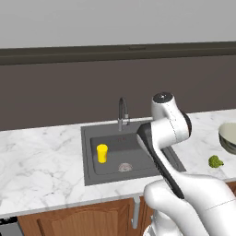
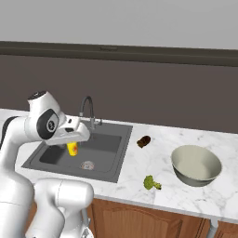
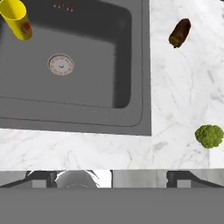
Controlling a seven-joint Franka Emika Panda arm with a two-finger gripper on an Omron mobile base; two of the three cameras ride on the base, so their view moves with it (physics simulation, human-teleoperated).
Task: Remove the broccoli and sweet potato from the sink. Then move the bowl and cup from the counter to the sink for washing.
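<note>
The yellow cup (image 1: 102, 153) stands upright in the dark grey sink (image 1: 138, 171), left of the drain (image 3: 61, 64). The cup (image 3: 16, 19) is at the hand view's top left. On the marble counter (image 2: 135, 172) right of the sink lie the brown sweet potato (image 2: 144, 141) and, nearer the front edge, the green broccoli (image 2: 150, 183). Further right stands the grey-green bowl (image 2: 195, 165), upright with a cream inside. My gripper (image 3: 107, 178) is open with nothing in it. It hangs high over the sink's front right part, well clear of the cup.
A curved chrome faucet (image 1: 122, 113) rises behind the sink. A dark wall runs along the back of the counter. Brown cabinet doors (image 2: 139, 221) sit under the worktop. Bare marble (image 1: 37, 161) stretches left of the sink.
</note>
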